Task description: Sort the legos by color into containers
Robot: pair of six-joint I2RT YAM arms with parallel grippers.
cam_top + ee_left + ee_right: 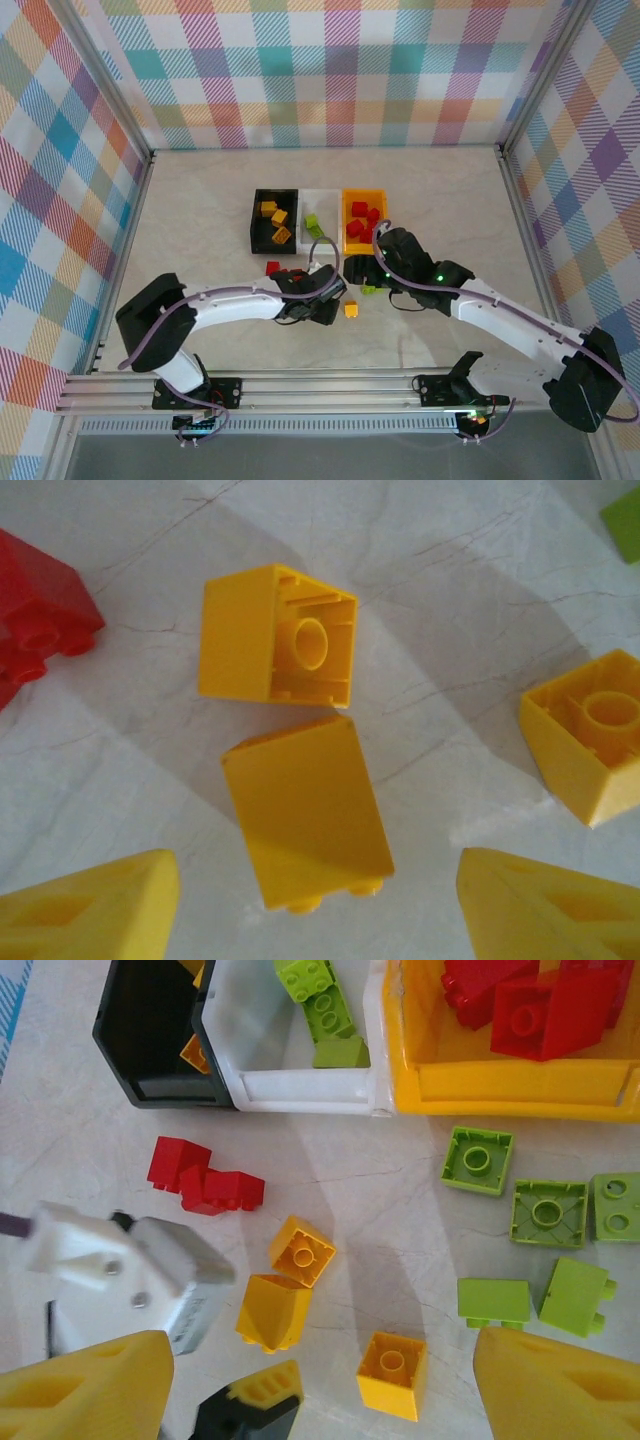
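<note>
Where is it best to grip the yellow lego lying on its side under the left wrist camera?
Grip the tipped yellow lego across its two long flat sides, from straight above. Its studs point sideways at one end and another yellow lego sits close at the other, so those ends probably give poor hold.

We are seeing a pale marbled table (200, 200) carrying a black bin (150, 1090), white bin (300, 1095) and yellow bin (510, 1095) side by side, with loose red bricks (205, 1180), yellow bricks (300, 1250) and green bricks (478, 1160) lying nearby.
</note>
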